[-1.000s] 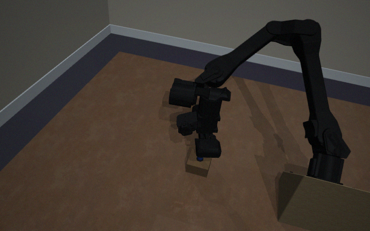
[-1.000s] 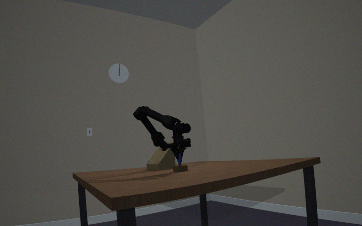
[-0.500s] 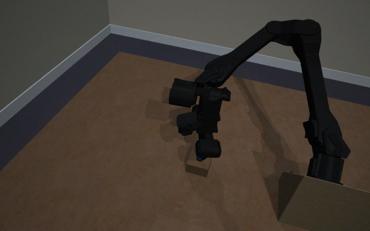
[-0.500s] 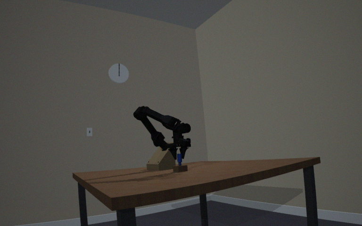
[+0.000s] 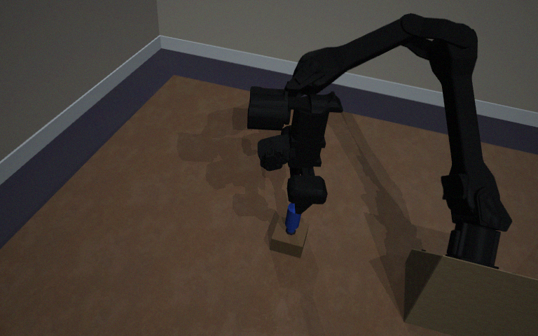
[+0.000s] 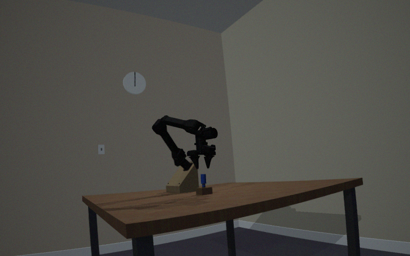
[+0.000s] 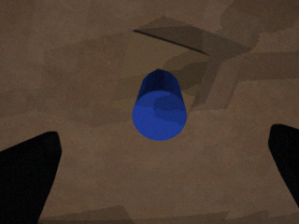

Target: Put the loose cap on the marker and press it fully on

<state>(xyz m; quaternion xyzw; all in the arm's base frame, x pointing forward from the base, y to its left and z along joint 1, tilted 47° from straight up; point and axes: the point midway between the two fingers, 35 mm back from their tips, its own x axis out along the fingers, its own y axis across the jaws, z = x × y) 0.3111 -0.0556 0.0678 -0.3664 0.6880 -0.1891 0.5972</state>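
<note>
Beige walls are seen behind a brown wooden table, with a round clock and a wall switch to the left. On the table, a tan pedestal carries the black arm. Just right of it, the holder block is set, and the marker is held upright in it with the blue cap seated on top. Above the cap, clear of it, the gripper is hung with jaws spread wide and nothing held.

Plain room, wall clock, table
</note>
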